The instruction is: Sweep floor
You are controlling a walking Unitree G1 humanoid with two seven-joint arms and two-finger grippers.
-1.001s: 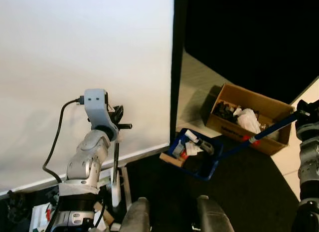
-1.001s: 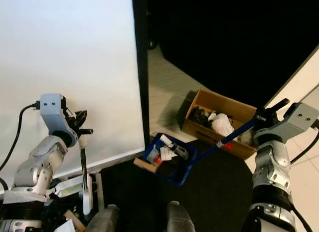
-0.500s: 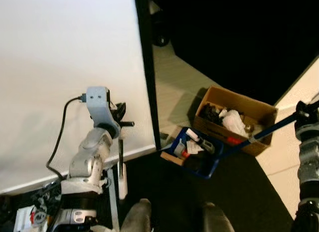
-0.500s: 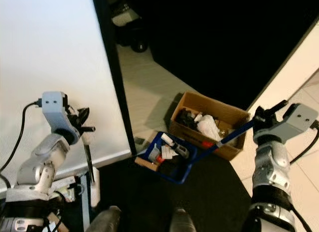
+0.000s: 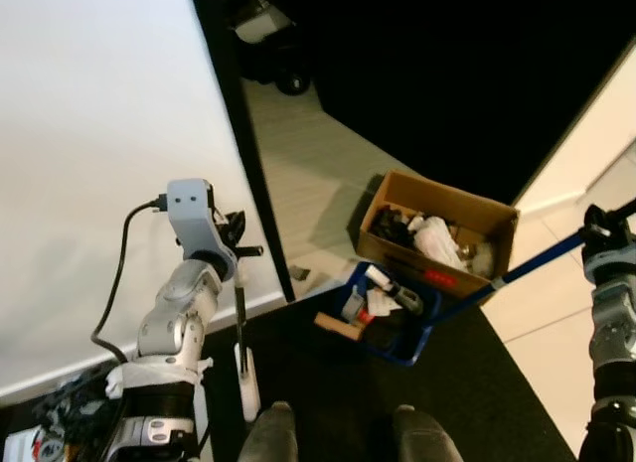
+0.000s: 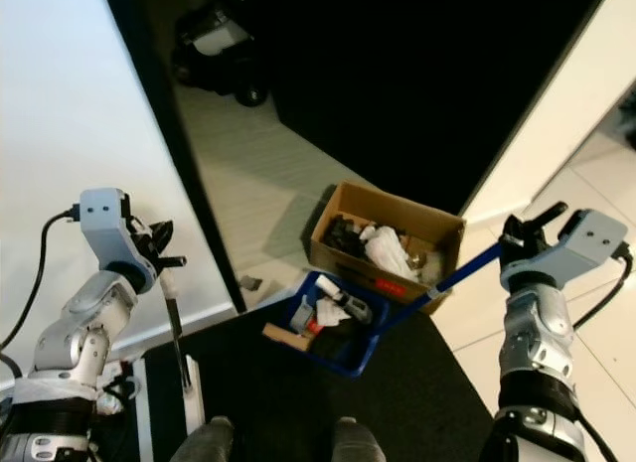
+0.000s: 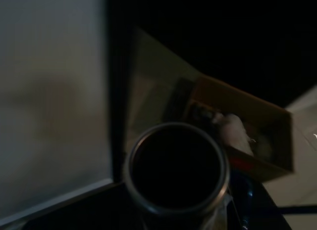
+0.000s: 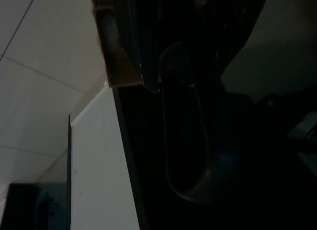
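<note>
My right gripper (image 6: 519,245) is clamped on the dustpan (image 6: 336,323) handle, keeping the rubbish-filled pan level beside the cardboard box (image 6: 388,245); my left gripper (image 5: 235,245) is clamped on the upright broom (image 5: 241,333)

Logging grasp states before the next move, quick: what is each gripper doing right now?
Left gripper: shut on the broom handle.
Right gripper: shut on the blue dustpan handle; dustpan holds trash.

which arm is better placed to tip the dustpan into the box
Right, probably. The right gripper holds the blue handle of the dustpan, which sits beside the cardboard box. The left gripper holds the broom.
</note>
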